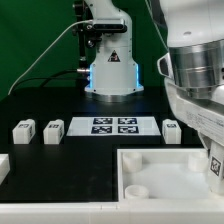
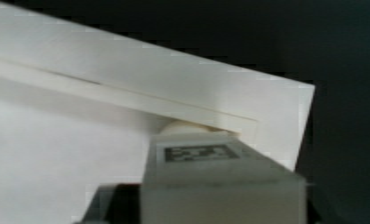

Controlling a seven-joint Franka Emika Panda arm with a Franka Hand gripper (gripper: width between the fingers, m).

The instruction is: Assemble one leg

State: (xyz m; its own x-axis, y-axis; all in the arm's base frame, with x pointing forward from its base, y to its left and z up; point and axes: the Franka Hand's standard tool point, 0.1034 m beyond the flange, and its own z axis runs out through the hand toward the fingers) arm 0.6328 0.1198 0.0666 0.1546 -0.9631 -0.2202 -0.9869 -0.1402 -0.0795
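**Leg [image 2: 196,155] clamped at the tray-shaped part**

1. Held part. The leg is a small white plastic block-like post with a black-and-white square tag on its face. It sits in the two-finger gripper [image 2: 208,200], which is pinched against its sides. In the wrist view the fingers show only as dark edges beside the post.
2. Position. In the exterior view the leg hangs at the right edge, over the right portion of the large white tray-shaped part [image 1: 170,157]. In the wrist view the post's flat top is just short of a round corner socket by the tray-shaped part's raised wall; actual contact cannot be confirmed.
3. Socket. Another round corner socket [image 1: 135,190] lies near the tray-shaped part's left end in the exterior view, well apart from the held leg.
4. Loose parts. Three identical posts stand in a row on the black table [image 1: 60,105]: the first [image 1: 22,131], the second [image 1: 52,129] and the third [image 1: 172,131].
5. Fixed items. The thin flat white marker board [image 1: 112,125] lies between the second and third posts. The white arm base [image 1: 110,70] stands behind it.
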